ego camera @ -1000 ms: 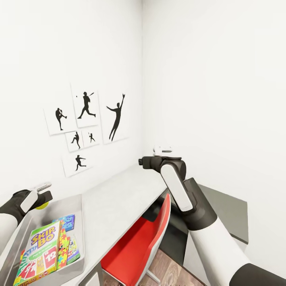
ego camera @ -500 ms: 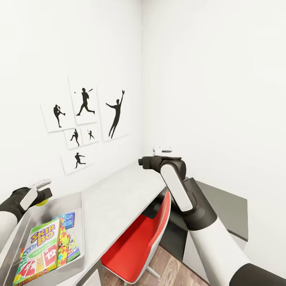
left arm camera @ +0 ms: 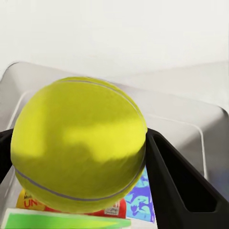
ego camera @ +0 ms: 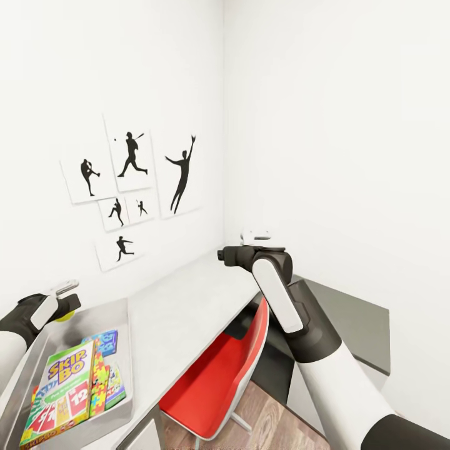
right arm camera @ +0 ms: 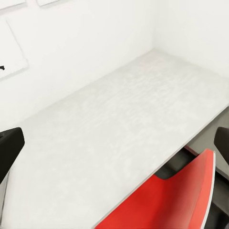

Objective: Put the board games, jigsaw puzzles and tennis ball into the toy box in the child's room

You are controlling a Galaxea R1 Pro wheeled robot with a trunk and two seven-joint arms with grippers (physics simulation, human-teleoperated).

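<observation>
My left gripper (ego camera: 64, 305) holds the tennis ball (left arm camera: 78, 150) over the far end of the toy box (ego camera: 122, 325).

At the left, my fingers (left arm camera: 179, 183) are clamped against the ball's sides, above the grey bin on the white table (ego camera: 181, 312). Inside the bin lie the Skip-Bo box (ego camera: 59, 390), a jigsaw puzzle (ego camera: 97, 384) just beside it, and a blue board game (ego camera: 106, 342) toward the wall. Baseball silhouette prints (ego camera: 128, 190) hang on the wall behind. Further right, a red chair (ego camera: 219, 387) is tucked under the table's edge. My right gripper (ego camera: 255, 236) hovers above the bare tabletop near the corner, its fingertips (right arm camera: 9, 145) spread wide, holding nothing.
</observation>
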